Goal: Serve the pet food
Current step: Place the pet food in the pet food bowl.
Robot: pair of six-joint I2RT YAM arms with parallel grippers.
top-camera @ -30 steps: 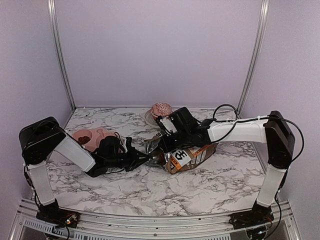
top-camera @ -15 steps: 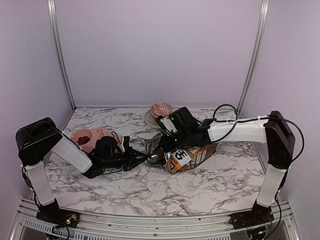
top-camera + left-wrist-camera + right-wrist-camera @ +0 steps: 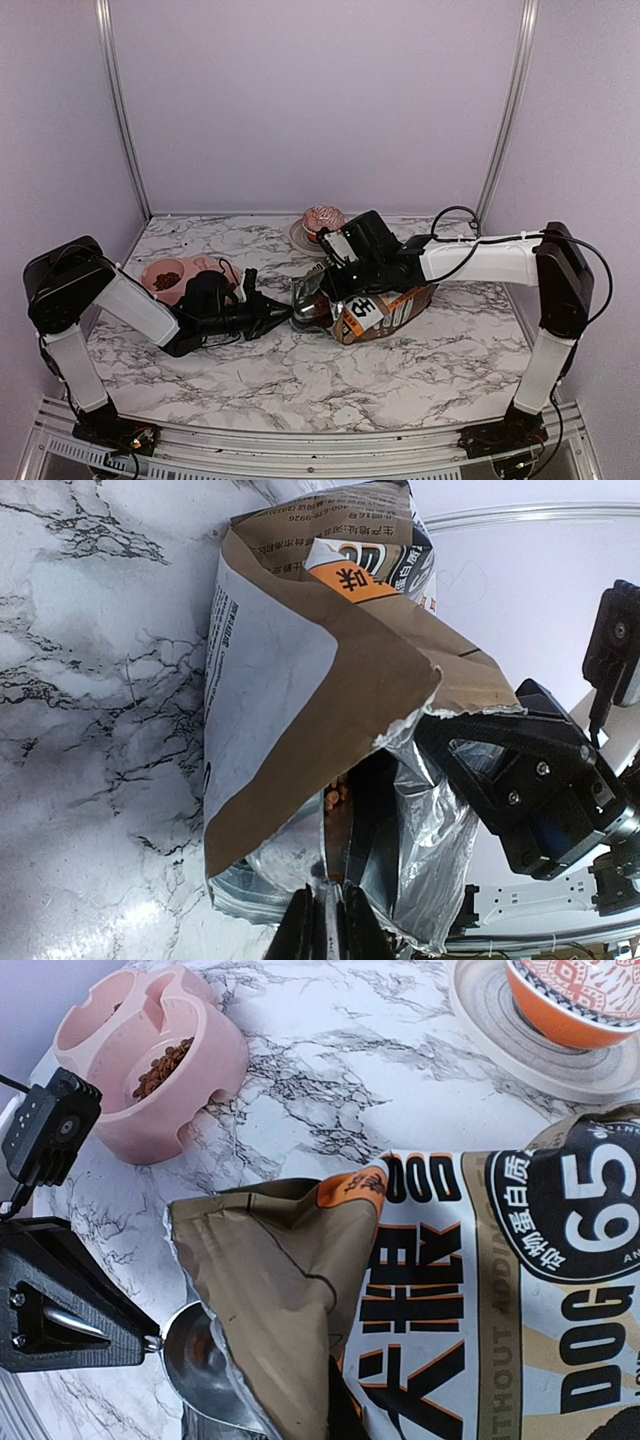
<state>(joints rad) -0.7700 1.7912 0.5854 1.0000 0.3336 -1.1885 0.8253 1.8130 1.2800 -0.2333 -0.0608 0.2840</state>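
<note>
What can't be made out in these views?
Load on the scoop: right wrist view, the bag flap covers its bowl.
Amount of pet food inside: left wrist view, foil folds hide all but a few pellets.
The patterned bowl: right wrist view, top edge cuts it off.

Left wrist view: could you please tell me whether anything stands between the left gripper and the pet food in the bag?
Nothing visible does. The bag lies with its torn mouth open toward the left gripper, whose scoop sits at the opening; pet food shows inside.
</note>
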